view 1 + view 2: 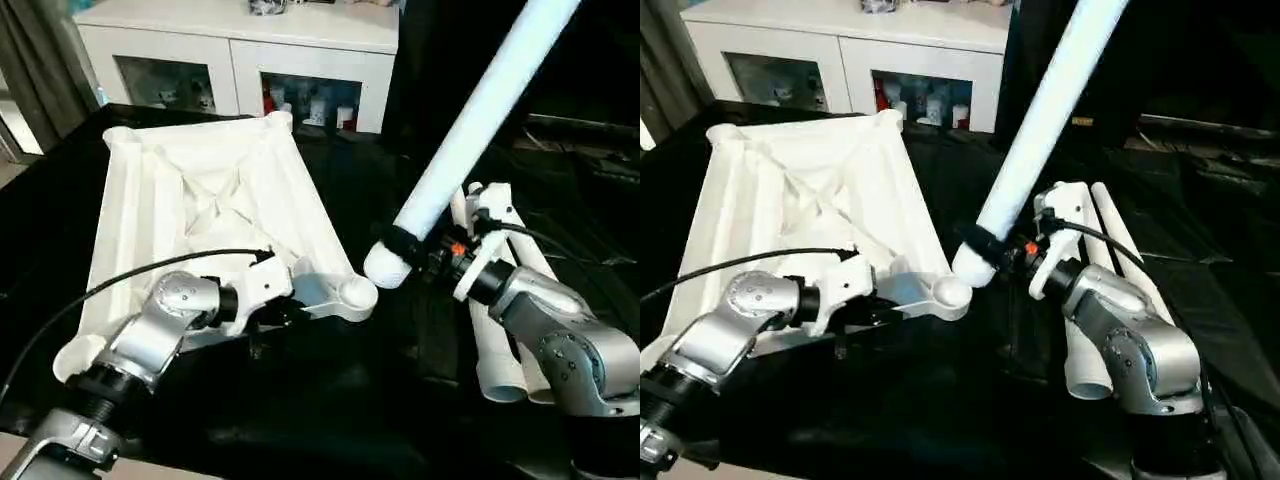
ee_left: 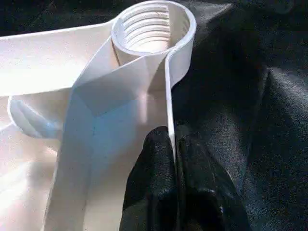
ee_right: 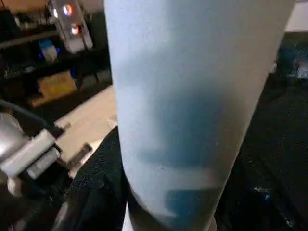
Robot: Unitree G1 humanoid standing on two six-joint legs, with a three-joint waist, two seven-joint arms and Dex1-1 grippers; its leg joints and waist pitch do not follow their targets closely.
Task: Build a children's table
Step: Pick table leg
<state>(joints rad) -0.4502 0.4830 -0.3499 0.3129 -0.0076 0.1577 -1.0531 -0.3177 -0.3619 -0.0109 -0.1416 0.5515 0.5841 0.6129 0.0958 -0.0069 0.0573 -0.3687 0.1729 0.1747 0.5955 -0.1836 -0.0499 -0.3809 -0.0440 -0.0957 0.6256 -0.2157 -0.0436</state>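
We found the tabletop (image 1: pixel 200 200) lying underside up on the black counter (image 1: pixel 330 400), approx. 10 o'clock of centre, no leg seated yet in any socket we could see. One leg (image 1: pixel 470 130) was up in the air, its lower end just beside the near corner socket (image 1: pixel 355 293) at 3 o'clock of it, not entered. Spare legs (image 1: pixel 500 330) lay at 4 o'clock.

L end effector (image 2: pixel 173 159) was pinched tight on the tabletop's rim w/ forearm low. R end effector (image 1: pixel 415 250) was clamped round the raised leg, tilted steeply towards 1 o'clock.
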